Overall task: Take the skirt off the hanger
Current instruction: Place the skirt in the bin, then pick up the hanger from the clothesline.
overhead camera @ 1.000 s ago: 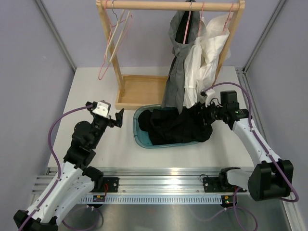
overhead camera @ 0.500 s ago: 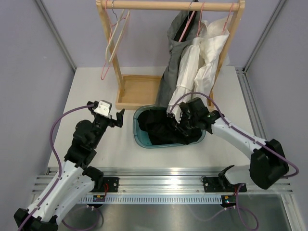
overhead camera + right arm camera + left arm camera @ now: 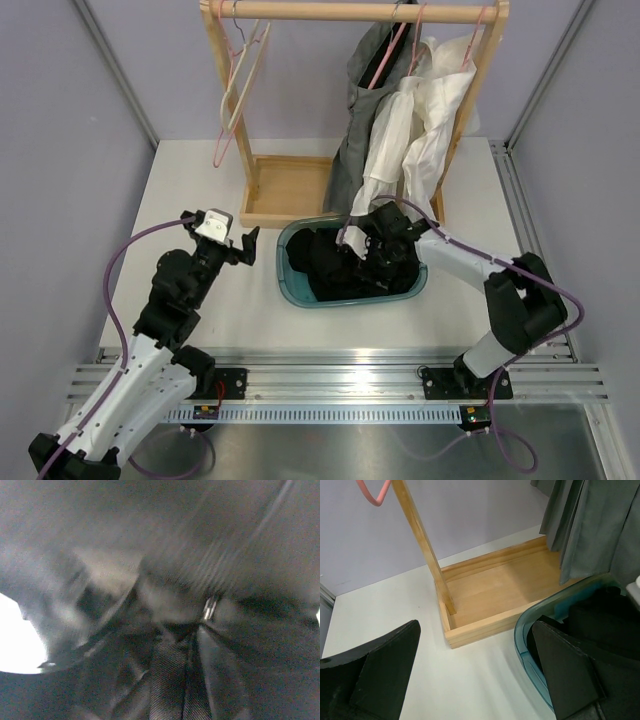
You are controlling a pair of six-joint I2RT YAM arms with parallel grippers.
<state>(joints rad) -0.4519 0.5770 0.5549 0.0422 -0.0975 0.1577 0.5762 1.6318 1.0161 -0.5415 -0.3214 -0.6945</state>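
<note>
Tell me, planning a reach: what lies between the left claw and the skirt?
The wooden base tray and the teal tub's rim lie before the skirt; left wrist view.

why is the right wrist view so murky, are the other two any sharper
Right wrist: smeared and dim, dark cloth filling the frame, one blown-out white patch lower left. Left wrist: sharp, evenly lit, wooden tray crisp. Top: sharp, soft shadows only.

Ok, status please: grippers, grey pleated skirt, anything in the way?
Left gripper open, idle. Right gripper over black clothes in teal plastic tub, jaws unclear. Mid-grey pleated fabric skirt on pink hanger. White garment beside it.
</note>
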